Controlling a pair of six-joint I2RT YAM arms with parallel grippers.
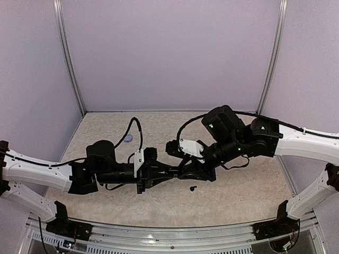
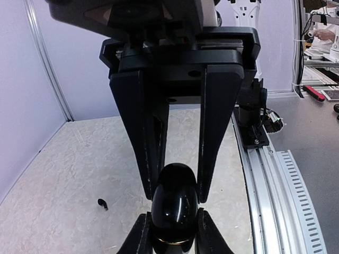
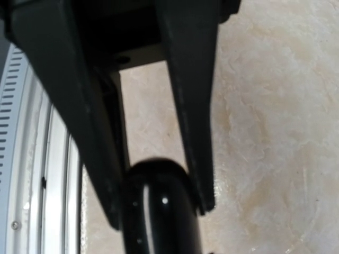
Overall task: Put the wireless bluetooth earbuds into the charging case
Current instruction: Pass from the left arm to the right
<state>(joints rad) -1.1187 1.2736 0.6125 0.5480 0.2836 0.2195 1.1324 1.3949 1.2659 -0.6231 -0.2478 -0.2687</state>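
Top external, grippers: the left gripper [image 1: 174, 171] and the right gripper [image 1: 183, 168] met nose to nose over the middle of the table [image 1: 238, 206].
Top external, case: it was hidden between the two sets of fingers and could not be made out here.
Top external, loose bud: one black earbud [image 1: 192, 188] lay on the table just in front of the meeting point, apart from both grippers.
Top external, other things: a small pale lilac thing [image 1: 127, 139] sat farther back beside a cable [image 1: 139, 129]. I could not tell what it was.
Left wrist, case: the glossy black charging case [image 2: 175, 198] sat between the left fingers [image 2: 150, 159], whose jaws were clamped on its sides.
Left wrist, right jaws: they came down from the top edge and straddled the case's upper end.
Left wrist, long axis: the egg-shaped case ran lengthwise along the left fingers. Its rounded end pointed toward the right gripper and a brassy line crossed its other end.
Left wrist, bud: the black earbud lay flat on the table to the left, well apart. Its stem was too small to read.
Right wrist, jaws: the right fingers [image 3: 193, 132] were closing on either side of the same dark rounded body, not yet clamped on it.
Progress: no bud showed inside the case, and I could not tell whether the lid was open.
Left to do: by my judgement, every insertion. The other buds were not in view.
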